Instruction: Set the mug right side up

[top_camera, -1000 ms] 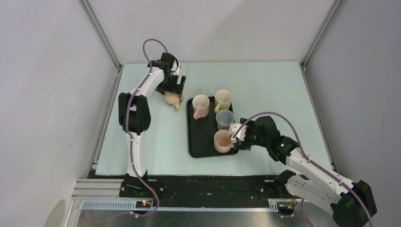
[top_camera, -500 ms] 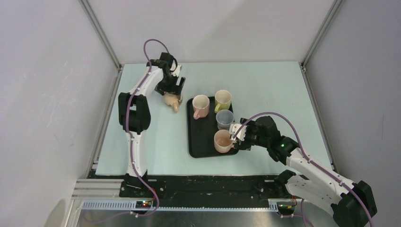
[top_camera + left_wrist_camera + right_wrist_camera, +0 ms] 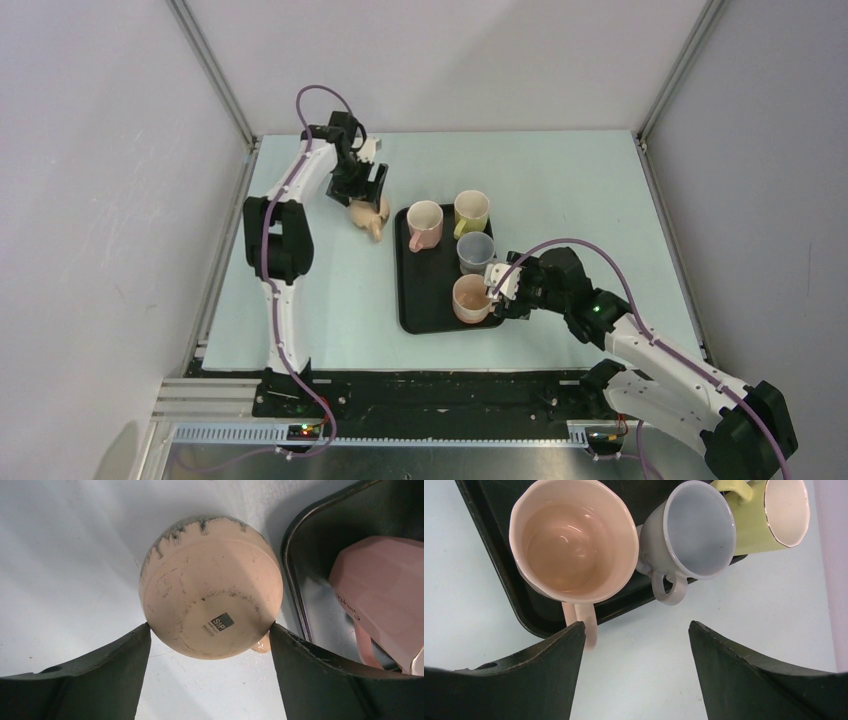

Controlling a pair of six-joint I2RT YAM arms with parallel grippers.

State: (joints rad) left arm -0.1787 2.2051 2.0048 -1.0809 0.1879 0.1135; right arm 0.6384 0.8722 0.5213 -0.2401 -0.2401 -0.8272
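Look at the black tray (image 3: 425, 290) on the pale table (image 3: 560, 180). Four mugs stand on it with their mouths up. A pink mug (image 3: 424, 224) and a yellow mug (image 3: 471, 211) are at the far end, a grey mug (image 3: 475, 250) is in the middle, and a peach mug (image 3: 469, 298) is at the near end.

The upside-down mug (image 3: 212, 607) sits on the table just left of the tray's far left corner, with its bottom facing up. The tray's rim and the pink mug are close beside it.

Your left gripper (image 3: 209, 630) is over this mug, with one finger on each side. The fingers (image 3: 115, 670) are wide apart. Their tips look like they touch the mug's sides, but you cannot tell if they squeeze it.

Your right gripper (image 3: 635, 630) hangs over the tray's near right edge, by the peach mug's handle. It is wide open and holds nothing.
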